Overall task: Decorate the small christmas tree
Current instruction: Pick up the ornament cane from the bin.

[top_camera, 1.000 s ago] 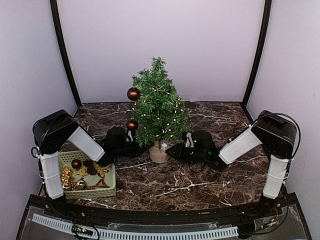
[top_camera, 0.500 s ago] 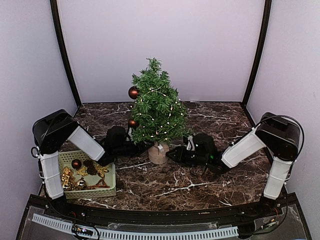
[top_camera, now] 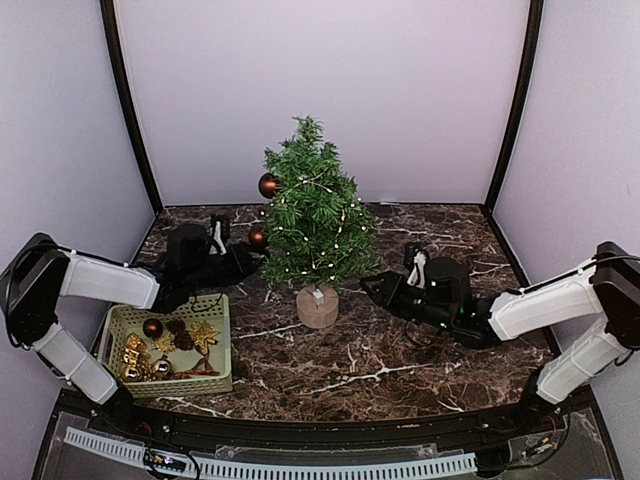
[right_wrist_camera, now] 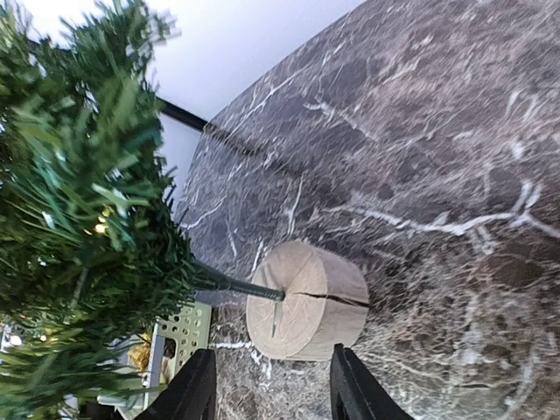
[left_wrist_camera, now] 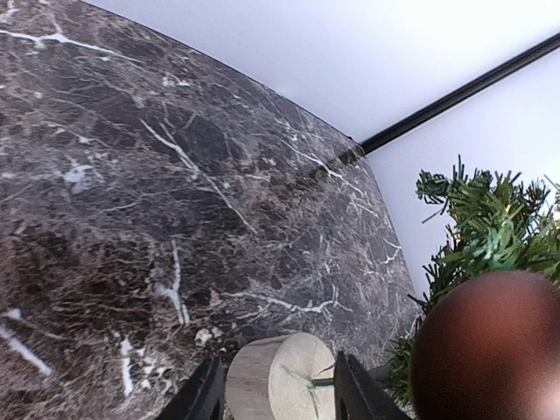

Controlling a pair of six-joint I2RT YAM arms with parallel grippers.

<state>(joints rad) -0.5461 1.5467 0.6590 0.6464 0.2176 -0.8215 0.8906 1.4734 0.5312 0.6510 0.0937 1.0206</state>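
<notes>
The small christmas tree (top_camera: 312, 215) stands upright between the hands; left hand (left_wrist_camera: 278, 394) and right hand (right_wrist_camera: 273, 385) (both empty, fingers apart) face its wooden base (right_wrist_camera: 306, 302).

Tabletop (top_camera: 400, 365): dark brown marble-pattern slab with white veining, fills lower half of frame.
Back wall (top_camera: 320, 90): plain pale lilac-white panel, upper centre, matte, unmarked.
Left side wall (top_camera: 50, 150) and right side wall (top_camera: 590, 130): same pale panels, at frame edges.
Left post (top_camera: 130, 110) and right post (top_camera: 515, 100): black, slant down to tabletop's rear corners.
Black rail (top_camera: 330, 434): along front edge, bottom of frame. White slotted strip (top_camera: 330, 468) just below it.
Light: even, diffuse. Soft sheen on marble, faint shadows.
</notes>
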